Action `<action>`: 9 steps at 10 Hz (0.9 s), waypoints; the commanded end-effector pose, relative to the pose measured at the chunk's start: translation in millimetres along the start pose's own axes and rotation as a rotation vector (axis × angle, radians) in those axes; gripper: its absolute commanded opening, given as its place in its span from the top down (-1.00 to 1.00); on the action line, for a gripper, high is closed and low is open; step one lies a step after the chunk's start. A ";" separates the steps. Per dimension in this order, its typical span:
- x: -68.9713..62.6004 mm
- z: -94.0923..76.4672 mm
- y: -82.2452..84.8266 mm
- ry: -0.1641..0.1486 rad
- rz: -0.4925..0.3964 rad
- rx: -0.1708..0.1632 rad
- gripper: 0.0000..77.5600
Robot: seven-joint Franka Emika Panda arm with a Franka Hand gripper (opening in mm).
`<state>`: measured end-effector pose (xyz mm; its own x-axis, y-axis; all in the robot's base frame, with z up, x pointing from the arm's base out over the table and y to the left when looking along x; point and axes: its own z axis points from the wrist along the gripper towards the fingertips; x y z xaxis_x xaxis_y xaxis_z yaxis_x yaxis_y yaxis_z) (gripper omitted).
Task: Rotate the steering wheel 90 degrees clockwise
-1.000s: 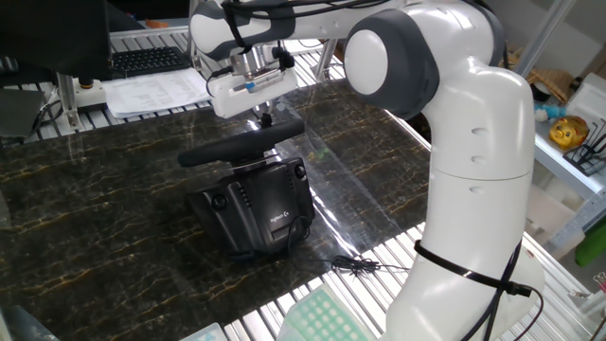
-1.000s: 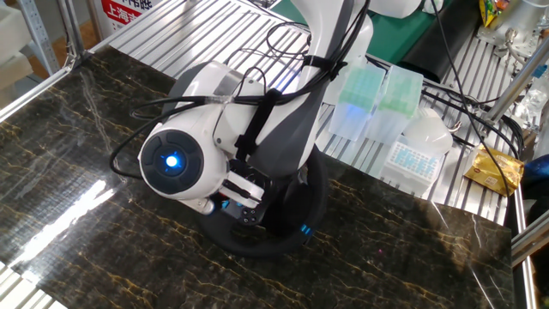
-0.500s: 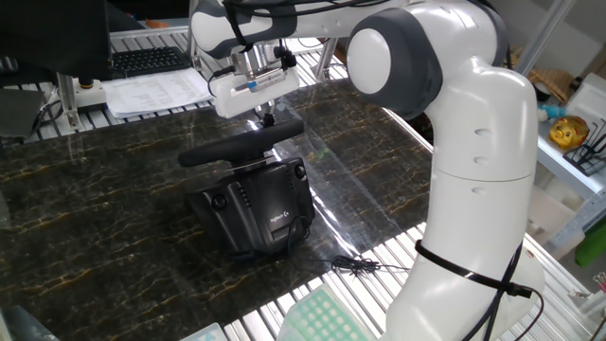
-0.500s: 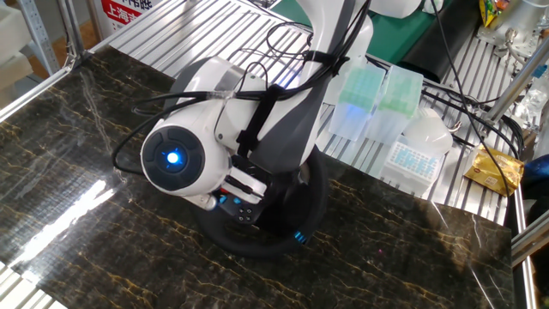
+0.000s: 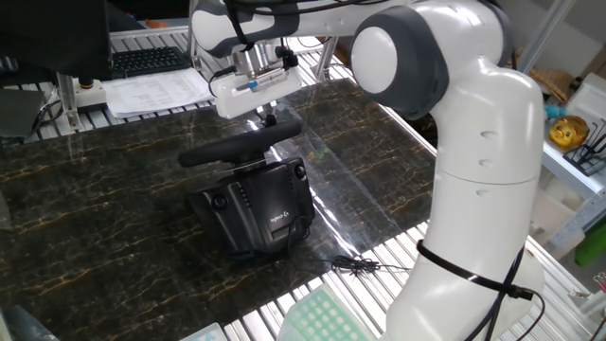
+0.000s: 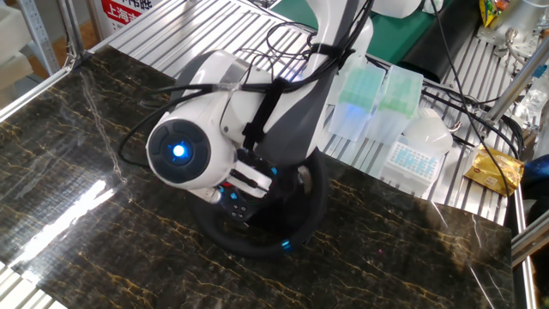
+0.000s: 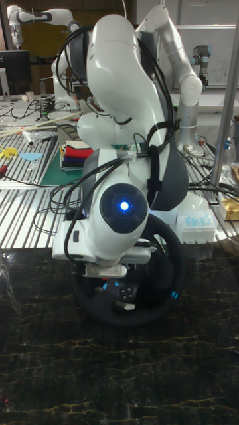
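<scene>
The steering wheel (image 5: pixel 241 143) sits on its boxy black base (image 5: pixel 258 206) in the middle of the dark marble table (image 5: pixel 85 227). In one fixed view its rim shows edge-on. My gripper (image 5: pixel 269 119) comes down onto the rim's upper right part, its dark fingers shut on it. In the other fixed view the arm's round wrist with a blue light covers the gripper; the steering wheel's rim (image 6: pixel 257 246) curves out below it, a blue mark at its lower right. The tall fixed view shows the steering wheel's rim (image 7: pixel 157 312) and button hub (image 7: pixel 123 292) under the wrist.
A black keyboard (image 5: pixel 147 60) and papers (image 5: pixel 156 92) lie at the table's far side. Pipette tip boxes (image 6: pixel 364 103) stand on the ridged metal bench beside the arm's base. A thin black cable (image 5: pixel 357 265) lies near the table's front edge.
The blue mark on the rim has slid down and to the left, so the wheel has turned clockwise in the other fixed view. The wrist has turned and risen slightly with it.
</scene>
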<state>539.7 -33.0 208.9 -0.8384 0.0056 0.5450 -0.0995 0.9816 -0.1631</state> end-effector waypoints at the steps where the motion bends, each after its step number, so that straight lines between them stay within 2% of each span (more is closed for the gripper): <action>1: 7.2 -0.9 5.9 0.006 -0.003 -0.002 1.00; 5: 22.4 -4.5 8.5 0.027 0.014 -0.002 1.00; 9: 33.9 -8.4 18.1 0.043 0.030 -0.005 1.00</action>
<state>516.3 -17.4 228.3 -0.8193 0.0393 0.5720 -0.0752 0.9816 -0.1753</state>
